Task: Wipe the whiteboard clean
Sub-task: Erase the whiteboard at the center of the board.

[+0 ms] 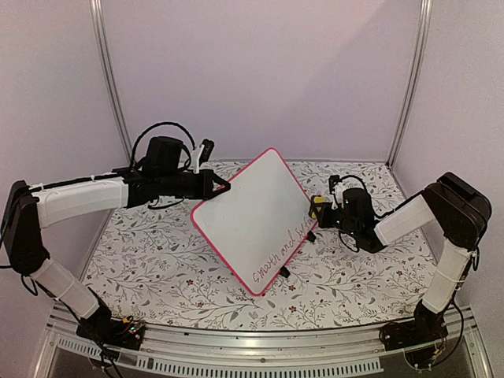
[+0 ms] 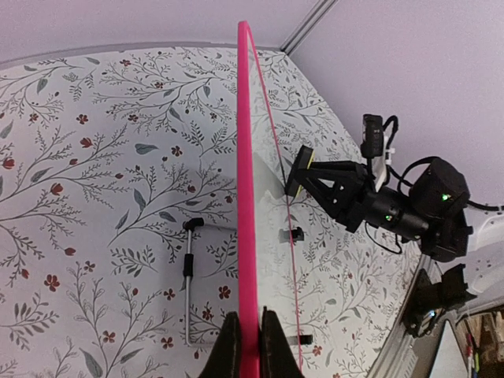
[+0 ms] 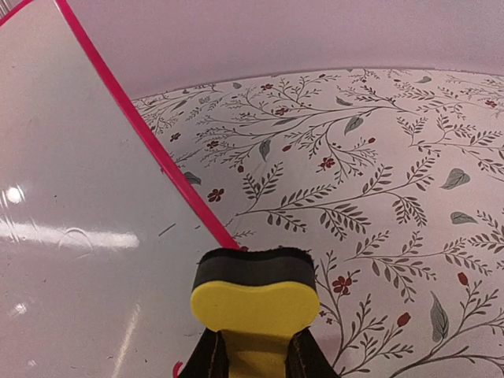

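Note:
The whiteboard with its pink-red frame is held up off the table, tilted like a diamond. Red handwriting runs along its lower right edge. My left gripper is shut on the board's left edge; the left wrist view shows the frame edge-on between the black fingers. My right gripper is shut on a yellow block eraser. The eraser points its black felt face at the whiteboard, at its right edge. I cannot tell whether the felt touches.
A thin metal rod with black ends lies on the floral tablecloth under the board. Two small black clip feet sit on the board's lower edge. Pale walls and metal posts close in the back.

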Controlling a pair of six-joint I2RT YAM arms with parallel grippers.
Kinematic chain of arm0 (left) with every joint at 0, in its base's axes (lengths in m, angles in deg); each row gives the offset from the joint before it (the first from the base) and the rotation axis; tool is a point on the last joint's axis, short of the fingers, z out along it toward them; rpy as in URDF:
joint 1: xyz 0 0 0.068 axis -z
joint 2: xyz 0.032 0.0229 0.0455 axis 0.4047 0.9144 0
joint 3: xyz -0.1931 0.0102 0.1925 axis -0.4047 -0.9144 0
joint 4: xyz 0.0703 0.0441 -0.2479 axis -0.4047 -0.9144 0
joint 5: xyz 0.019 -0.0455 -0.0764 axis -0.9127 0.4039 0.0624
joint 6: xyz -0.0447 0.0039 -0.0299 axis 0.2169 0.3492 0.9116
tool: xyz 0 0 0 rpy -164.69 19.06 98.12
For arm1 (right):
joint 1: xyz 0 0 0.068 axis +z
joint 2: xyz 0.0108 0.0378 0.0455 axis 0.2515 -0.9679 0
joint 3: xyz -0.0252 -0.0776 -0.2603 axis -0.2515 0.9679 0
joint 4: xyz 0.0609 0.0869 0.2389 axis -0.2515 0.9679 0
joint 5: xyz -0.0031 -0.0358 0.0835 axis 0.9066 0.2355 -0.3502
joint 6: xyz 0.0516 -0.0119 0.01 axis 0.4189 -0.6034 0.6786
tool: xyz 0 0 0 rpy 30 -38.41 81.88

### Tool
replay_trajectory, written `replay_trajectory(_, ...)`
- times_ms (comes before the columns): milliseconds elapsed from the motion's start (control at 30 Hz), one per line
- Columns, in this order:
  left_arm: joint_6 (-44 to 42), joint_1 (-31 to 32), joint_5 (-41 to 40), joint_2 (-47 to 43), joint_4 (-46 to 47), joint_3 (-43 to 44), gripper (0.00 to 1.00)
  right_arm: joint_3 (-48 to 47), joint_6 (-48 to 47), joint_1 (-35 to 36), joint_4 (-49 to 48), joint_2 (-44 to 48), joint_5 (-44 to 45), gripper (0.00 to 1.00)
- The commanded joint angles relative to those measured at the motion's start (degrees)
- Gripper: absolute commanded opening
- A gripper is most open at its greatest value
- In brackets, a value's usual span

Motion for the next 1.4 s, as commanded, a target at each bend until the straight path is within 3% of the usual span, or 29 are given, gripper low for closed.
replay_trajectory(0, -6.66, 1.55, -0.13, 2.19, -3.56, -1.57, 0.00, 0.37, -0.19, 1.43, 2.73, 0.37, -7.84, 0.14)
replay_trajectory(300, -6.88, 1.59, -0.63, 2.20, -3.83, -1.49, 0.00, -6.12, -0.01, 4.78, 3.96, -0.92, -9.83, 0.14)
replay_trajectory(767, -6.89, 1.58, -0.26, 2.18, -3.74, -1.49, 0.00, -4.75, -1.38, 14.54, 6.54, -1.19, -8.09, 0.14)
replay_trajectory(967, -6.84, 1.58, -0.27, 2.09, -3.77, -1.49, 0.00, -8.17, -1.49, 14.83, 19.59, 1.07, 0.58, 0.14)
replay_trajectory(1367, -6.91, 1.64, -0.46, 2.05, -3.76, -1.49, 0.00, -18.65, -8.70, 4.53, 40.93, -0.93, 3.72, 0.14)
